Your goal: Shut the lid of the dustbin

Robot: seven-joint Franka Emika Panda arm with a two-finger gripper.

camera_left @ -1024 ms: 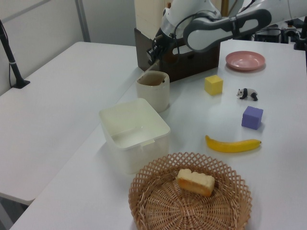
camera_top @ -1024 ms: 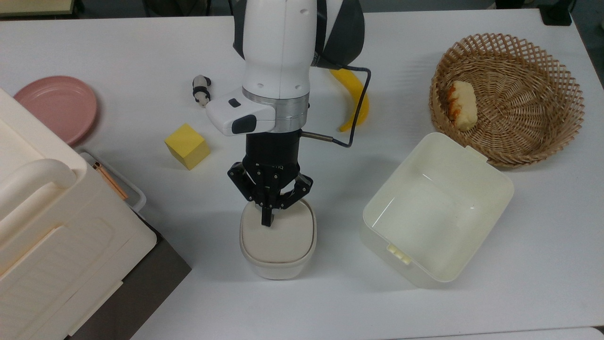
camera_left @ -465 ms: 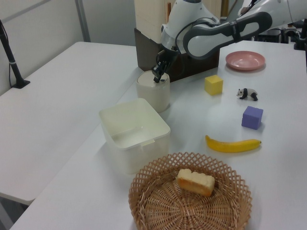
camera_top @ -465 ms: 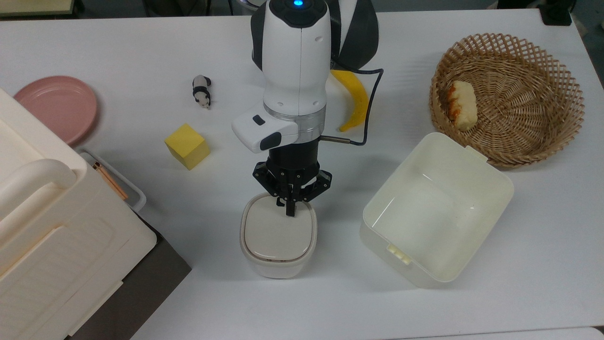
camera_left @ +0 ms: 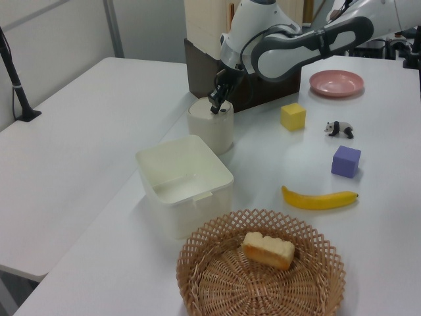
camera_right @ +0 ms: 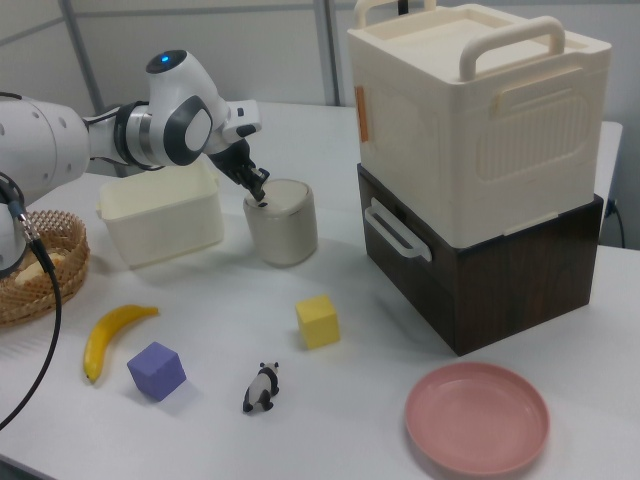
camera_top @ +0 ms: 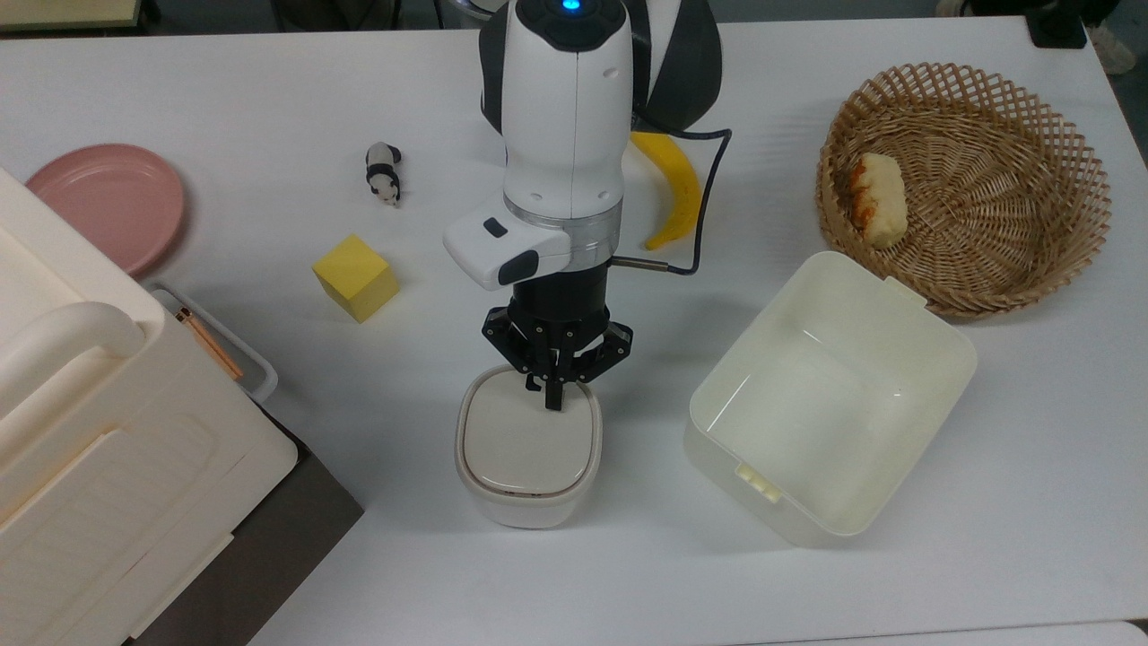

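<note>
End effector point(camera_top: 556, 395) is pinched closed with nothing in it, tip pressing down on the far edge of the lid point(camera_top: 527, 441), top view. The lid looks flat in the rim of the dustbin point(camera_top: 529, 502), which stands mid-tabletop point(camera_top: 269, 90) between the cream tub point(camera_top: 830, 395) on the top view's right and the big storage box point(camera_top: 108, 431) on the top view's left.

Handling-wise, you're dealing with thin, stiff, smooth plastic on a light little bin, so I'd guess it skates or tips if you push off-centre. No need to grab anything; push straight down near the middle. In the right view the tip point(camera_right: 260, 190) sits right at the lid's edge, so watch for it slipping off.
</note>
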